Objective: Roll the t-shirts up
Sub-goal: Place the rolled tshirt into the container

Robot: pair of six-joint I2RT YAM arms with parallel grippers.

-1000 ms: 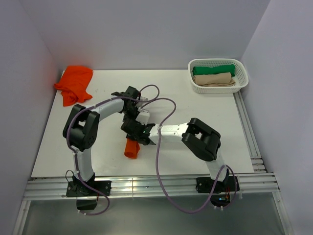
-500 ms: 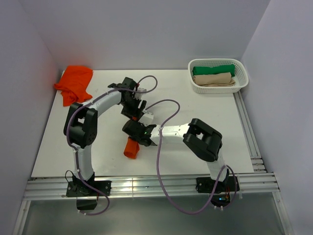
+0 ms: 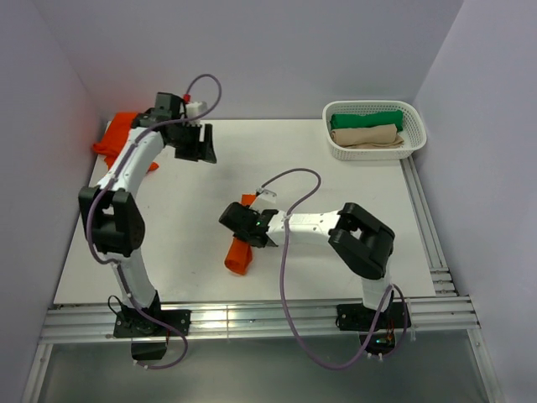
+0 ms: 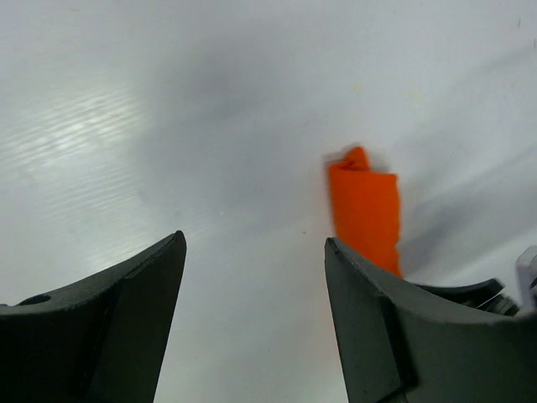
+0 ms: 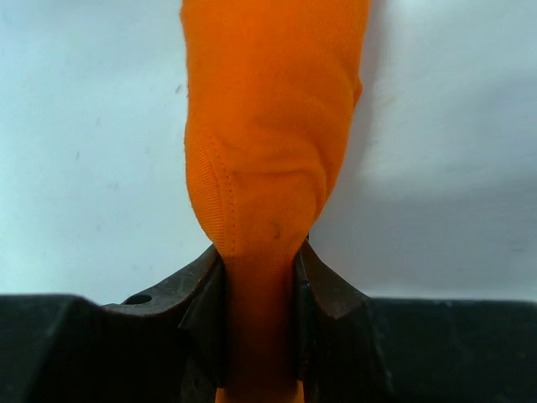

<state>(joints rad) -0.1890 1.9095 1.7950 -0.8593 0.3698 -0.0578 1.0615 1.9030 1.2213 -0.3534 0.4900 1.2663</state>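
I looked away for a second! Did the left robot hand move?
Yes. The left gripper swung away from the rolled orange t-shirt toward the table's far-left corner, near the crumpled orange t-shirt.

White links, black joints, purple cables

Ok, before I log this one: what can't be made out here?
- Rolled orange t-shirt: in the top view the right gripper covers its middle; in the right wrist view the shut fingers hide the pinched part.
- Loose orange t-shirt, far left: left arm overlaps it, so its full outline is unknown.
- Basket contents: green and beige cloth, type too small to tell.
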